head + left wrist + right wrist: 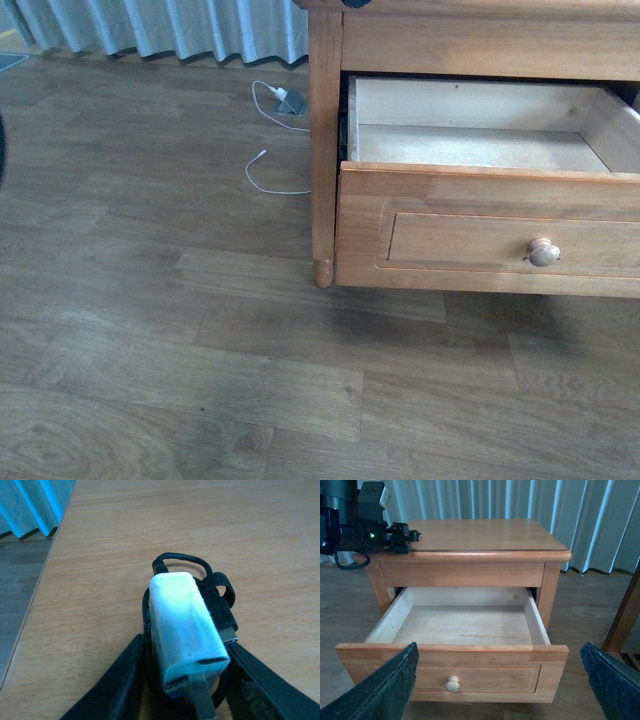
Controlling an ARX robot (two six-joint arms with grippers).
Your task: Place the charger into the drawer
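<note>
Three views, taken in turn.

Front view: shows the drawer (480,215) pulled well out of the nightstand (324,150), pale wood inside, round knob (544,252) on its panel front. Beside the nightstand's leg, on the floor (150,350), shows a grey adapter (290,100) with a loose white cable (262,175). Beyond the nightstand, a curtain (160,25).

Left wrist view: finds the charger (185,625) lying on the nightstand's top, black cable (175,559) wound round it. Sits between the fingers (122,685) of the left gripper (187,642), close at both sides. They are clamped on it.

Right wrist view: faces the nightstand's front and looks down into the open drawer. Shows the right gripper (500,690) with jaws wide apart, short of the drawer's front. Shows the left arm (350,530) at one side edge of the nightstand's top.
</note>
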